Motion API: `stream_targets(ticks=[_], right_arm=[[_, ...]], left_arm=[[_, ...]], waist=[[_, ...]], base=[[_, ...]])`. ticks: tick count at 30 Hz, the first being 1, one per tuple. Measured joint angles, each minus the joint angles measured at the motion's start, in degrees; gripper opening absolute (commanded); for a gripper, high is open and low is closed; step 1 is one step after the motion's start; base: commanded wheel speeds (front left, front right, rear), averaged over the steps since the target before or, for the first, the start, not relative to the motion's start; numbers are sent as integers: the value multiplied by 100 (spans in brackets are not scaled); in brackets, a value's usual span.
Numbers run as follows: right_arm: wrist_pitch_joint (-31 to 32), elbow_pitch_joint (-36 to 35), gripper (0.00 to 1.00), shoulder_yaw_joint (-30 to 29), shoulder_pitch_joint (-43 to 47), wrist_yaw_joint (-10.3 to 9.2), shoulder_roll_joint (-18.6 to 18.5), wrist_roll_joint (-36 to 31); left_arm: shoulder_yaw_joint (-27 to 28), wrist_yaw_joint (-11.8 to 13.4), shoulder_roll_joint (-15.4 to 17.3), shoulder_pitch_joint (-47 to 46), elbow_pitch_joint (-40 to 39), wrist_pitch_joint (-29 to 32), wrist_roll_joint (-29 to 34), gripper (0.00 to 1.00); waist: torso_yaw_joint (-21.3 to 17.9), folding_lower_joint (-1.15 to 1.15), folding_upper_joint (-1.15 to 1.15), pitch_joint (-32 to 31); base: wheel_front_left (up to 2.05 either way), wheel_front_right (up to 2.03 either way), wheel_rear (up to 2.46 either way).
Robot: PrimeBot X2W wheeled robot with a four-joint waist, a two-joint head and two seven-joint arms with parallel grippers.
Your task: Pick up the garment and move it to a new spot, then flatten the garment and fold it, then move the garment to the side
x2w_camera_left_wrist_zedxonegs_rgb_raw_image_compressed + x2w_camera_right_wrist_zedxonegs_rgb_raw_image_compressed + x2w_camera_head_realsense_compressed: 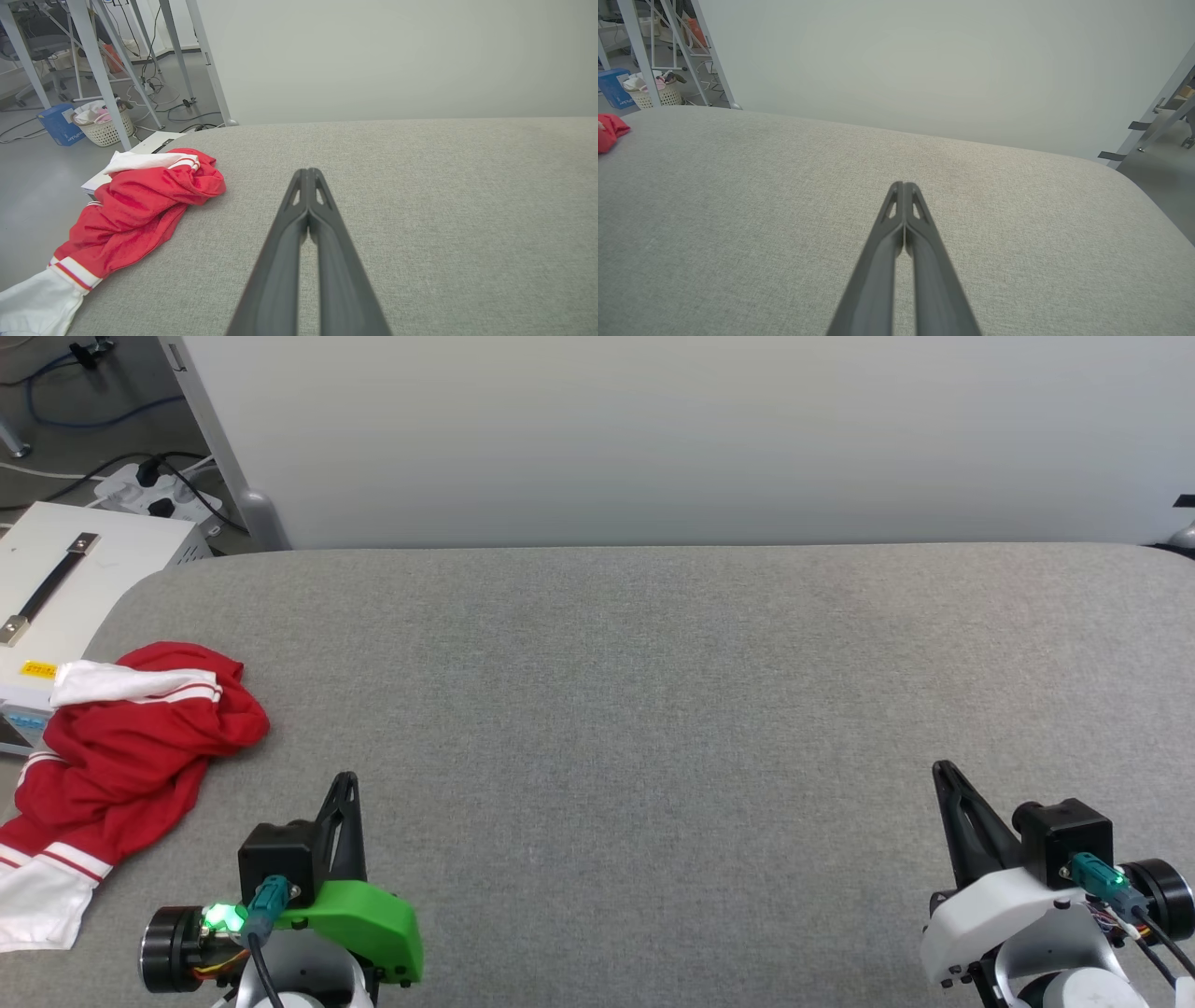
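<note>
The garment (131, 756), red with white sleeves and striped trim, lies crumpled at the left edge of the grey table (653, 709), one white sleeve hanging over the edge. In the left wrist view the garment (135, 205) sits left of my fingers. My left gripper (346, 782) is shut and empty, a short way right of the garment. Far off at the lower right, my right gripper (943, 771) is shut and empty too. The right wrist view shows its closed fingertips (903, 186) over bare table and a scrap of the garment (609, 130) at the far left.
A white box with a strap handle (65, 579) stands beside the table's left edge, with a power strip and cables (159, 490) on the floor behind. A pale wall panel (653, 429) runs along the table's far edge. A laundry basket (105, 126) stands on the floor.
</note>
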Motion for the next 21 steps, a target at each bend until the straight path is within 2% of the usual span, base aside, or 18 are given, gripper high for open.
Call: stream_targets(ticks=[21], right_arm=[[0,0,0,0,0,0,0,0]], left_arm=[[0,0,0,0,0,0,0,0]], waist=[[0,0,0,0]], base=[[0,0,0]])
